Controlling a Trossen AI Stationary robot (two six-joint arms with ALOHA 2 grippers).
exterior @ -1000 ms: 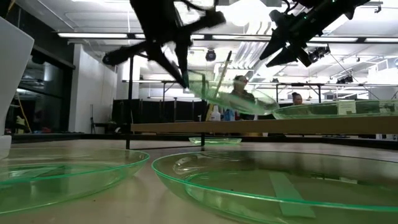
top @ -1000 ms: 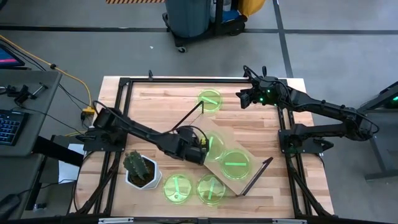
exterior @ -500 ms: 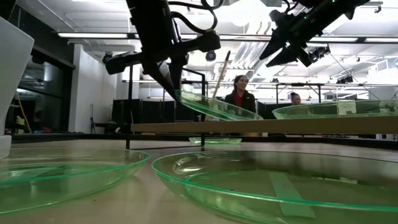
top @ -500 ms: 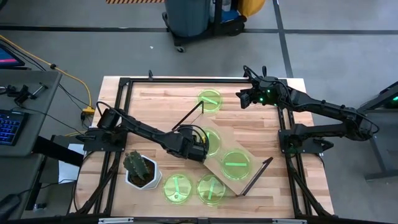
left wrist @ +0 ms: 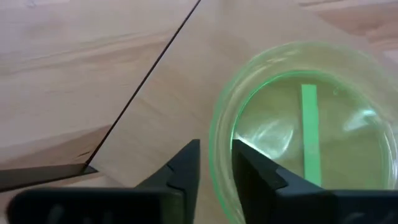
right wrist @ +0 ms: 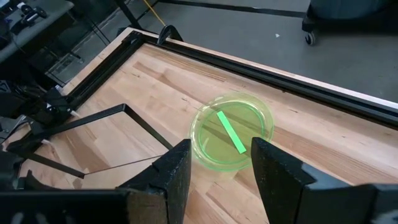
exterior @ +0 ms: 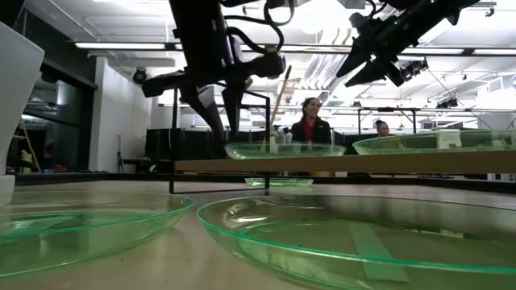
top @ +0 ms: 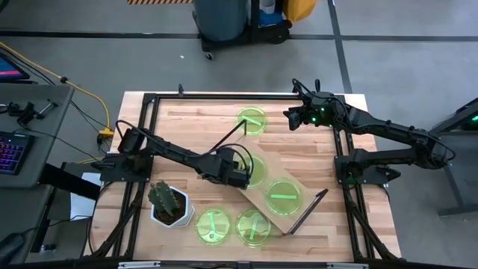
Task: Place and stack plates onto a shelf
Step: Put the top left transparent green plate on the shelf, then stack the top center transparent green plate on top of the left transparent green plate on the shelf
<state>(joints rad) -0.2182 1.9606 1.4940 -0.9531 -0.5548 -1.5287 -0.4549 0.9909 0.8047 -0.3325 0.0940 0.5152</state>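
**Two plates on the shelf, three left on the table**

Second of five plates being set down on the shelf (top: pixel 263 173). Sits level on the board in the low view, near the end with the raised wire frame, beside the plate already on the shelf (top: pixel 284 196) toward the other end. No longer held by the left gripper (left wrist: pixel 214 163), fingers loose around the near rim of the plate (left wrist: pixel 305 158), one finger inside the rim and one outside. Probably placed, just let go.

Next: lifting clear without dragging the rim or tipping the light plate off the board. After that, reaching for one of the two plates at the table's front edge, the front left plate (top: pixel 213 225) or the front right plate (top: pixel 254 226), both just beside the cactus pot (top: pixel 169 207).

Left arm stretched long and low from the table's left side toward the middle, wrist angled down onto the shelf.

Right gripper (right wrist: pixel 216 163) waiting high over the table's far right corner, fingers spread and empty, looking at the far plate (right wrist: pixel 231 132) lying near the back rail.
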